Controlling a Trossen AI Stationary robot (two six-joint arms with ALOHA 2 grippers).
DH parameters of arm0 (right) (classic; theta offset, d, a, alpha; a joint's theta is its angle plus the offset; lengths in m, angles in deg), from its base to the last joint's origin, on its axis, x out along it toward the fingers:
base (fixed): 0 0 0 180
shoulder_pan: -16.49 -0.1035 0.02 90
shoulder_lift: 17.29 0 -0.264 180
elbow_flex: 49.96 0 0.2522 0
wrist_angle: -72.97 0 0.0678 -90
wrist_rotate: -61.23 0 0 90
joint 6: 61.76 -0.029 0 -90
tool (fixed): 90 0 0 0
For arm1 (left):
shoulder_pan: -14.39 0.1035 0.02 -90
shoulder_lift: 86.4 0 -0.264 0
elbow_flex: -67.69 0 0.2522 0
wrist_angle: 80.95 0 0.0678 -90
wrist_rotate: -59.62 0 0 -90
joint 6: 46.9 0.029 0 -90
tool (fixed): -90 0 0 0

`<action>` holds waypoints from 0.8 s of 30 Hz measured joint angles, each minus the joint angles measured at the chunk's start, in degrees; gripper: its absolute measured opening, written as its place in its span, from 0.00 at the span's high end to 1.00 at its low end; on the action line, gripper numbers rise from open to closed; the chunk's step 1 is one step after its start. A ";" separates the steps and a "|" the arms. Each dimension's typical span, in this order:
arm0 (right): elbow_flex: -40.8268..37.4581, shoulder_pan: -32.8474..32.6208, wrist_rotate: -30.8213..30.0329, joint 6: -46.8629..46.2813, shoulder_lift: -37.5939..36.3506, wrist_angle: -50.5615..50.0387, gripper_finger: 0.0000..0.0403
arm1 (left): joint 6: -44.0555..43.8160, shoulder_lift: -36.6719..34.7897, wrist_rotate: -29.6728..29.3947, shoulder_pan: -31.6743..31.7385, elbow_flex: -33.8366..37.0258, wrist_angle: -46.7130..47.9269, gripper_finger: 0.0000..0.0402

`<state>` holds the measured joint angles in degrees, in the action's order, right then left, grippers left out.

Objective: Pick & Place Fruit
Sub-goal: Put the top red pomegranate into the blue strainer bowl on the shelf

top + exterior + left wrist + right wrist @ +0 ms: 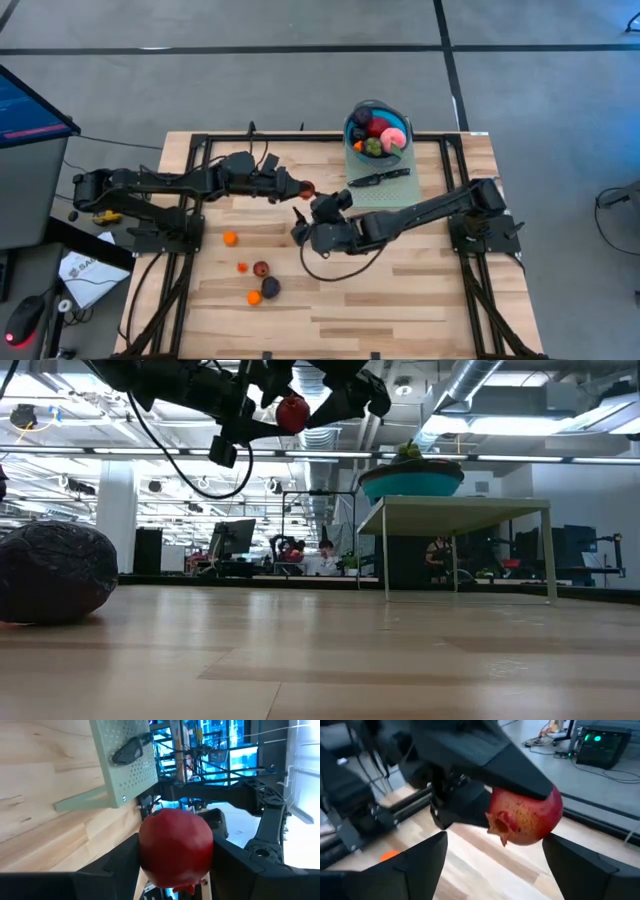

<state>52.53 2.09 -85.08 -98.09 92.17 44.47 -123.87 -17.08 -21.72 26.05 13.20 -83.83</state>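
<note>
The left gripper (297,187) grasps a round red pomegranate (307,188) above the wooden tabletop (400,280); the right gripper (322,204) fingers stand released around it.

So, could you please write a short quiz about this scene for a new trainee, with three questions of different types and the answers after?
1. True or false: the left gripper is shut on the red fruit, held up off the table.
2. Multiple choice: where does the black knife lie? A) in the blue bowl B) on the green perforated board C) on the bare wood
3. Fill in: the right gripper is ____, its fingers either side of the red fruit.

Key: 1 true; 2 B; 3 open
</note>
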 joint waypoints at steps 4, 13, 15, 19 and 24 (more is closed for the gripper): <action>0.98 0.66 -1.25 -2.75 0.29 -0.48 0.23 | 0.17 0.05 -0.68 -0.07 -0.04 -0.91 0.49; 1.00 1.47 -2.10 -5.58 0.00 -0.93 0.24 | 1.36 0.07 -0.33 -1.88 -0.02 -1.02 0.50; 1.02 1.43 -2.24 -5.77 -0.15 -0.88 0.24 | 1.48 0.07 -0.83 -2.01 -0.02 -1.09 0.49; 1.02 1.24 -2.20 -5.97 -0.16 -0.90 0.24 | 1.48 0.07 -1.21 -2.21 -0.02 -1.15 0.49; 1.02 1.41 -2.22 -9.15 -0.16 -0.95 0.26 | 1.48 0.07 -1.25 -3.00 -0.02 -1.36 0.50</action>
<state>53.55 3.50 -87.30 -107.24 92.00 43.52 -122.39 -17.02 -22.96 23.05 13.18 -85.20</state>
